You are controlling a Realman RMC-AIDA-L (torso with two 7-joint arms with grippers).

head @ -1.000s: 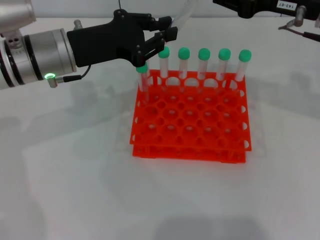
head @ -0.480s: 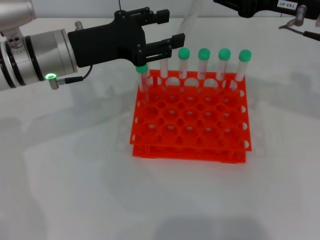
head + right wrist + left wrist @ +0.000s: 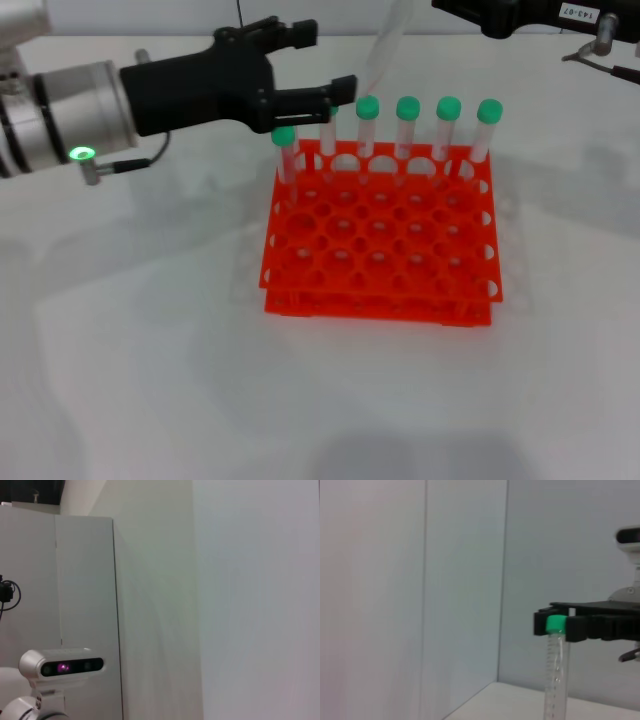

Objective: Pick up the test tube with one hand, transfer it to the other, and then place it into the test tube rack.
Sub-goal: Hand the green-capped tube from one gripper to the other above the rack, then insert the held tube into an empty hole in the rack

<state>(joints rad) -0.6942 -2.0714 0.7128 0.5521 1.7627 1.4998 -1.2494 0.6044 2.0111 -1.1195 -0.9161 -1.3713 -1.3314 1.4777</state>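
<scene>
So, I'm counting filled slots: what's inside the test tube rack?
Six green-capped tubes stand in the test tube rack, near its far edge and far-left corner; the other holes look empty. The left gripper, jaws open, mostly covers one tube's cap.

The right end effector (image 3: 520, 15) is cut off by the frame.

You're looking at a brightly, evenly lit scene, with only faint, soft shadows on the white table (image 3: 150, 350) around the rack (image 3: 380, 240). Both wrist views look soft and hazy, and the tube (image 3: 555, 670) there is slightly blurred.
</scene>
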